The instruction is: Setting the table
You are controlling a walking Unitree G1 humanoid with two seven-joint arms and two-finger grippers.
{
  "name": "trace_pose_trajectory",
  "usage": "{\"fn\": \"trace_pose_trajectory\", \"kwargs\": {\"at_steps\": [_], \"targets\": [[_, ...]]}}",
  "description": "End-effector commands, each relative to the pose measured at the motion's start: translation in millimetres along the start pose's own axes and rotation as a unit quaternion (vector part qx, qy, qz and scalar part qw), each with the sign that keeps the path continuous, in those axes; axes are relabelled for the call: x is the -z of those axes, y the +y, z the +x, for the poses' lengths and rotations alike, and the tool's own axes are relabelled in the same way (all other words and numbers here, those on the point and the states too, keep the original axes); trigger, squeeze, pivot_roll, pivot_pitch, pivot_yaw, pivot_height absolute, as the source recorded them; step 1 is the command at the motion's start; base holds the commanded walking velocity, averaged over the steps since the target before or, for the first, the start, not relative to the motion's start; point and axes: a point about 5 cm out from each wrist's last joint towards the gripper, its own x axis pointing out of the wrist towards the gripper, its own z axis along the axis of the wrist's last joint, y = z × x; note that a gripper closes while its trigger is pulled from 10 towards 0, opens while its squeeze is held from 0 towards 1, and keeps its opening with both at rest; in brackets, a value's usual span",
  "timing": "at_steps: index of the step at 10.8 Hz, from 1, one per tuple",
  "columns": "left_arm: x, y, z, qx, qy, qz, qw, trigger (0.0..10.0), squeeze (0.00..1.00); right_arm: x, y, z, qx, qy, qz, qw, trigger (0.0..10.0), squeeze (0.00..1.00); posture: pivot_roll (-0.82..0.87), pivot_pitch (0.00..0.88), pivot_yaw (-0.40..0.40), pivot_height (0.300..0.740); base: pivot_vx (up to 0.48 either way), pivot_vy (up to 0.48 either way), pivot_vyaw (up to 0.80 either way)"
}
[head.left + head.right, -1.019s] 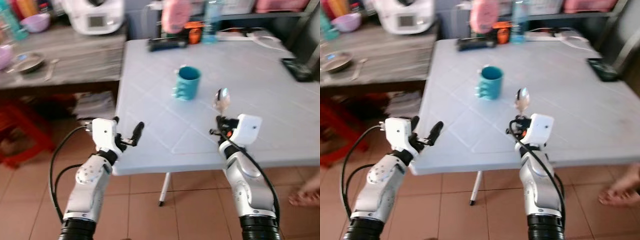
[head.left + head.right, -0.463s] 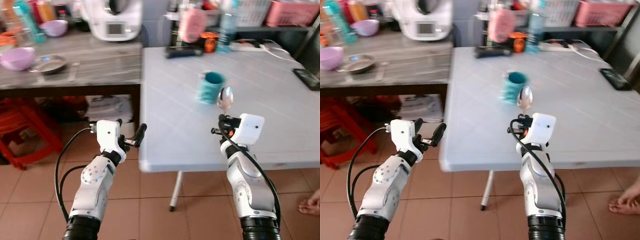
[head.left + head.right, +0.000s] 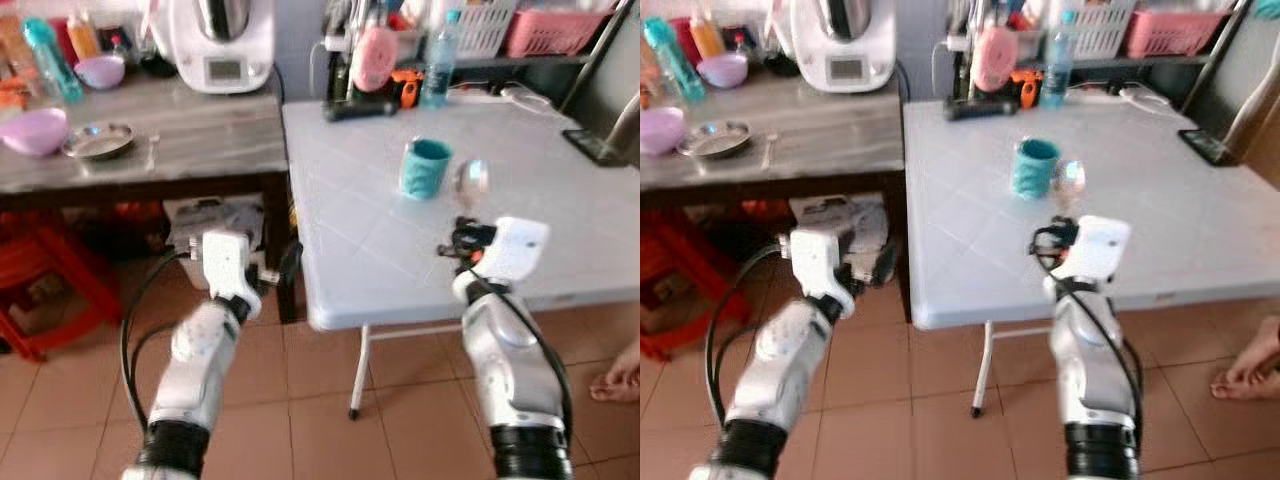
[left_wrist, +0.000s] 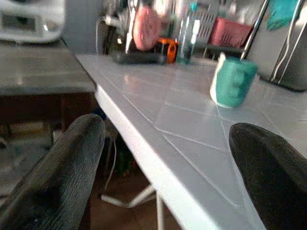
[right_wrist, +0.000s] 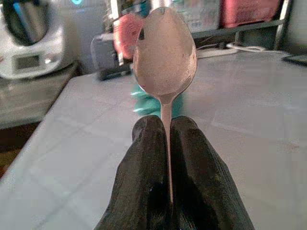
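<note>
Compared with one second ago, a shifted whole picture, so a moved camera and not moved things. Shows now more of the wooden counter (image 3: 180, 130) on the left, with the white appliance (image 3: 215, 40), the purple bowl (image 3: 35, 130) and the metal dish (image 3: 97, 140). Shows the pale blue table (image 3: 560, 220) further to the right than before, with its near left corner and one leg in sight. Still clamped on the spoon (image 5: 164, 52): the right gripper (image 5: 165, 122), both black fingers pressed together on the thin handle. Held above the near part of the table, not touching it, as before. Earlier beside the table's near left corner, now before the gap between counter and table: the left gripper (image 4: 168, 129), with its two fingers well apart and nothing between them.

About the spoon: silver metal, upright, bowl on top and handle going straight down between the fingers. Smooth oval bowl with dull reflections in the right wrist view; blurred in the head views. From the head, seen just to the right of the teal mug (image 3: 426, 168); from the right wrist, in front of that mug. Mug upright on the table, apart from the spoon. At the far edge of the table, a clear bottle (image 3: 435, 70) and a pink object (image 3: 375, 45). On the tiled floor at right, a person's foot (image 3: 620, 375).
</note>
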Motion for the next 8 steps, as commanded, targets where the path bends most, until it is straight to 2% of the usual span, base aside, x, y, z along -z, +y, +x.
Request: {"fn": "trace_pose_trajectory", "kwargs": {"at_steps": [1, 8], "targets": [[-0.7, 6.5, -2.0, -0.009, 0.001, 0.008, 1.000, 10.0, 0.00, -5.8, 9.8, 2.2, -0.013, -0.014, 0.008, 1.000, 10.0, 0.00, 0.04, 0.000, 0.029, 0.740, 0.000, 0.386, 0.00], [1.6, 5.7, -0.8, -0.009, 0.002, 0.018, 1.000, 10.0, 0.00, -5.4, 7.4, -1.9, -0.007, -0.020, 0.007, 1.000, 10.0, 0.00, 0.03, 0.000, 0.031, 0.740, 0.000, 0.391, 0.00]]}}
